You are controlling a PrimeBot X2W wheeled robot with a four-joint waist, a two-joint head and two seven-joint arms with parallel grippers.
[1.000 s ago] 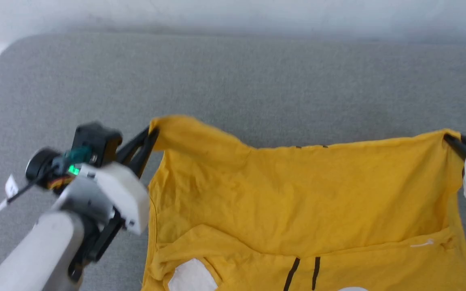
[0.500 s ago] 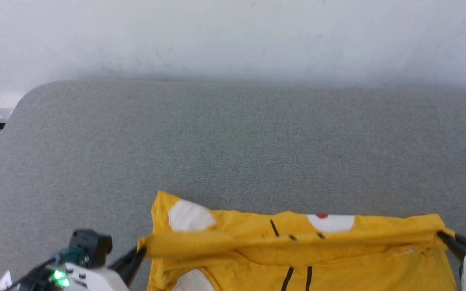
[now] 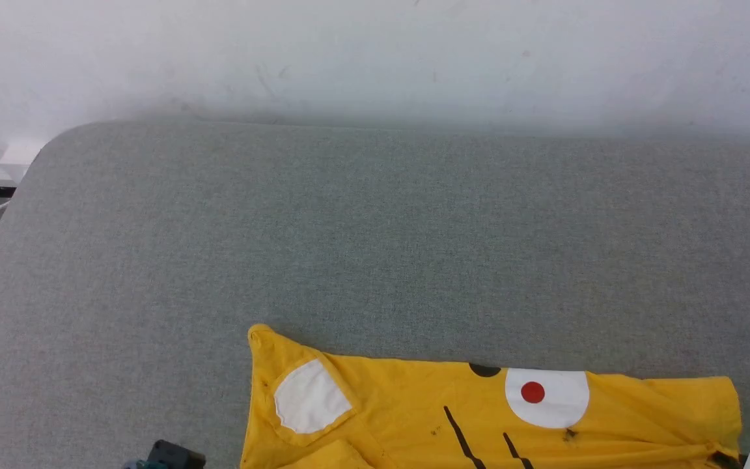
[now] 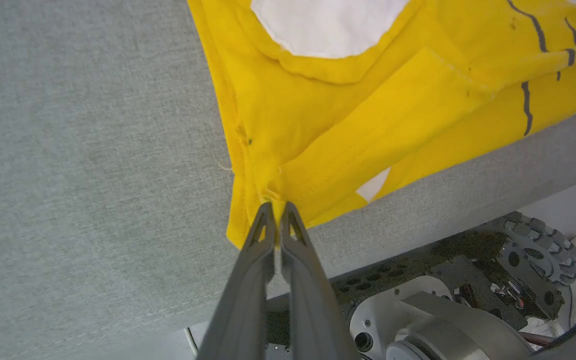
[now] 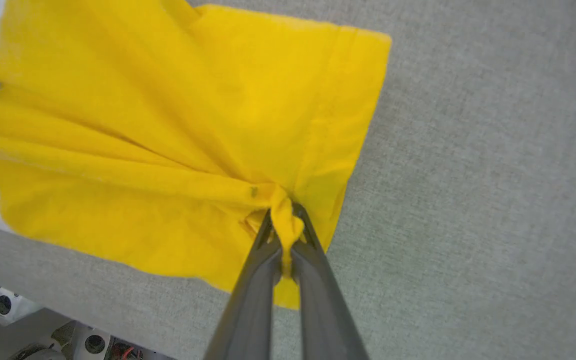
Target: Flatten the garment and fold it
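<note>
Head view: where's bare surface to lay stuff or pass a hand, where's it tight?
Free: the wide grey surface between the garment and the wall; also the strip left of the garment. Crowded: the near edge, where left gripper and right gripper pinch its corners.

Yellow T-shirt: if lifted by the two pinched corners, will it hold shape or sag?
Likely floppy: the bright yellow soft-fabric T-shirt bunches into creases where the right gripper pinches it. Probably light: the left gripper holds folded layers by a thin hem pinch. It may drag, not slide, on the textured grey fabric surface.
</note>
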